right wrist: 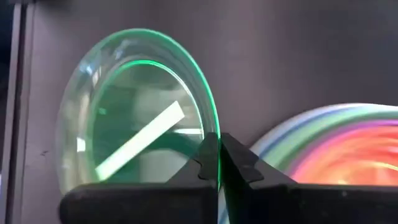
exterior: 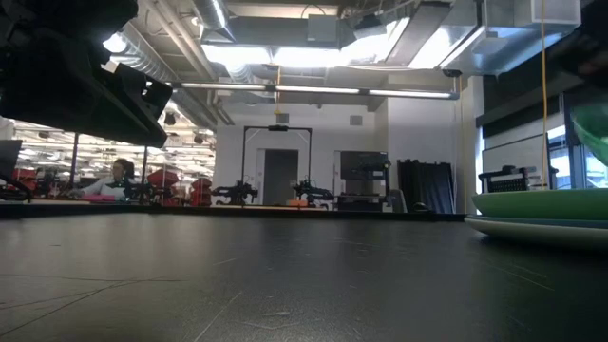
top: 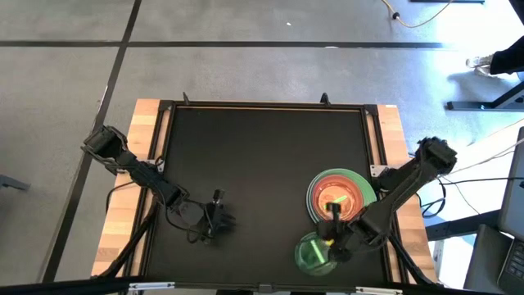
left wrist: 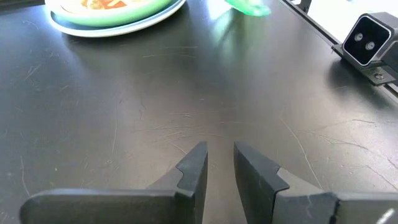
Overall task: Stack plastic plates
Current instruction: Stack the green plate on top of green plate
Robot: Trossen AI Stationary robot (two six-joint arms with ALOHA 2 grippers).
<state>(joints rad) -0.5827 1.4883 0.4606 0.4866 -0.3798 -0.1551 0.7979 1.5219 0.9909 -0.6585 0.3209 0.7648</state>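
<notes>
A small green plate (right wrist: 140,112) is pinched at its rim by the right gripper (right wrist: 219,163), fingers pressed together on the thin edge, and it is held just beside the stack (top: 341,195), at roughly seven o'clock from it in the high view, near the table's (top: 246,164) front edge. Whether it is lifted clear of the table or only tipped cannot be told. The step in hand is judged to be the carry of this plate to the stack, which sits at about four o'clock from the table's centre; green, white and orange layers are seen there, with pink and purple showing in the right wrist view. The disc is held tilted, not flat: its face is turned towards the wrist camera, and the pale centre stripe (right wrist: 140,142) gives the only long axis to be read, running diagonally across that face. For the next move, a short travel towards one o'clock is called for, the disc to be levelled over the stack's middle before the fingers are parted; a tilted release is judged likely to let it slide off. The left gripper (left wrist: 219,163) waits at about eight o'clock from the table's centre, low over the table, fingers slightly parted and holding nothing.
</notes>
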